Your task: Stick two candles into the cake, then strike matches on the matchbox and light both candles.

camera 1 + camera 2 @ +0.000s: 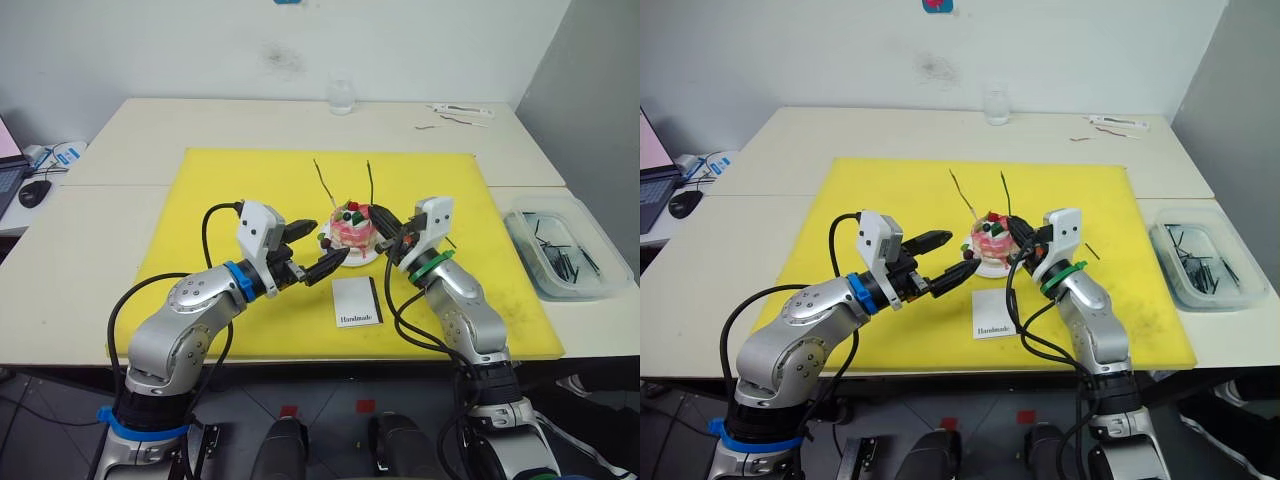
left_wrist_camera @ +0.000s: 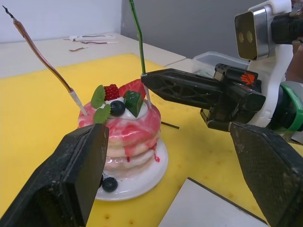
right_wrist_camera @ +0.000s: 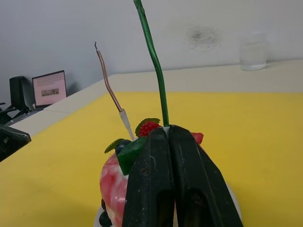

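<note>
The pink-and-white cake (image 1: 352, 229) stands on its small white plate at the middle of the yellow mat (image 1: 210, 200). Both candles stand in its top: a brownish one (image 2: 42, 57) leaning left and a green one (image 3: 152, 52) nearly upright. My right gripper (image 3: 166, 133) is shut on the green candle's base, just above the cake's right side. My left gripper (image 1: 312, 250) is open, level with the cake's left side, with nothing between its fingers. The white matchbox (image 1: 357, 301) lies flat in front of the cake. One dark match (image 2: 169, 125) lies on the mat to the right of the cake.
A clear plastic bin (image 1: 561, 252) holding several dark sticks sits off the mat's right edge. A glass (image 1: 341, 95) stands at the table's back edge, with small packets (image 1: 460, 113) to its right. A laptop and mouse (image 1: 33, 192) occupy the far left.
</note>
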`<state>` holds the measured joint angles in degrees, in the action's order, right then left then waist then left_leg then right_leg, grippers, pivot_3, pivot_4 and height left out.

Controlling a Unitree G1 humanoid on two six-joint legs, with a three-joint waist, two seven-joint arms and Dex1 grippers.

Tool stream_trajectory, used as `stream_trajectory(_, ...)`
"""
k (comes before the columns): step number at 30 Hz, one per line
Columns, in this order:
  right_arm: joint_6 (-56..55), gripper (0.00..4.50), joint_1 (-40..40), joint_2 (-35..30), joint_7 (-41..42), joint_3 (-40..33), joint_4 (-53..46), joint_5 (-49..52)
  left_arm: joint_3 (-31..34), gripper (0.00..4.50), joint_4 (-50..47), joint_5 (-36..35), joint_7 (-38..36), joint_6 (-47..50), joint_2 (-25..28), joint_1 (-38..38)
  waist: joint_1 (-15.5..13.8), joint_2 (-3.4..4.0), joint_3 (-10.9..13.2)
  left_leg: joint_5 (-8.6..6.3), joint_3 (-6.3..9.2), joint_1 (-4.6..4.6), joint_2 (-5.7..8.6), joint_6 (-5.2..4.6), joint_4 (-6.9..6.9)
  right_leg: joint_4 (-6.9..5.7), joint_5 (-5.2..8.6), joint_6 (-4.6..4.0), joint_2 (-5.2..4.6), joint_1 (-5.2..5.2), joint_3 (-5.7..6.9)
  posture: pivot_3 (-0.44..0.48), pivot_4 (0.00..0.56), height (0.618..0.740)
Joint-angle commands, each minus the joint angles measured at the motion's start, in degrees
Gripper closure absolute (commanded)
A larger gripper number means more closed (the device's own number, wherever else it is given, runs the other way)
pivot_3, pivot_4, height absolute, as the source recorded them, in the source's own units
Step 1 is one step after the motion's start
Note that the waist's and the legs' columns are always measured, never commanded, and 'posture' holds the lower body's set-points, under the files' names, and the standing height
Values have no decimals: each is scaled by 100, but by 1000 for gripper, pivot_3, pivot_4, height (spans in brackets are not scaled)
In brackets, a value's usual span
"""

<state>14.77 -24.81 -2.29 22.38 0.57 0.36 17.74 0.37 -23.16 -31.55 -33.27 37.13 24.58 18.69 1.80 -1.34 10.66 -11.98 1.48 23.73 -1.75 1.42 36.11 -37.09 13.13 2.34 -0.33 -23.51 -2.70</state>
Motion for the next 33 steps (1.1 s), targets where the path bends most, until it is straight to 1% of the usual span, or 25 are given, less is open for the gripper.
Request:
stream_trajectory(1, -46, 4480, 63, 84, -79, -127, -127, 154, 70, 0, -181, -88, -36, -41, 28, 67, 0, 0, 0, 0, 0, 0, 0, 0, 0, 0, 0, 0, 0, 0, 0, 0, 150, 740)
stream_trajectory(14, -268, 4480, 424, 134, 53, 20, -382, 207, 18, 0, -192, -93, -21, -32, -15, 64, 1, 0, 0, 0, 0, 0, 0, 0, 0, 1, 1, -1, 0, 0, 0, 0, 150, 740)
stream_trajectory(16, -300, 4480, 436, 171, 83, 18, -426, 279, 16, 0, -188, -96, -40, -33, -8, 68, 1, 0, 0, 0, 0, 0, 0, 0, 0, 0, 3, -4, 0, 0, 0, 0, 150, 740)
stream_trajectory(17, -303, 4480, 435, 186, 89, 16, -440, 303, 20, 0, -184, -99, -47, -33, -4, 72, 1, 0, 0, 0, 0, -1, 0, 0, 0, 0, 11, -19, 0, 0, 0, 0, 150, 740)
stream_trajectory(24, -253, 4480, 366, 325, 109, -38, -434, 538, -4, 0, -159, -99, -82, -37, -9, 130, 0, 0, 0, 0, 0, 0, 0, 0, -1, 1, 12, -19, 0, 0, 0, 0, 150, 740)
stream_trajectory(33, -373, 4480, 447, 109, -15, 124, -245, 34, 28, 0, -136, -91, -99, -36, 0, 155, 0, 0, 0, 0, 0, 0, 0, 0, -2, 1, 13, -21, 0, -1, 0, 0, 150, 740)
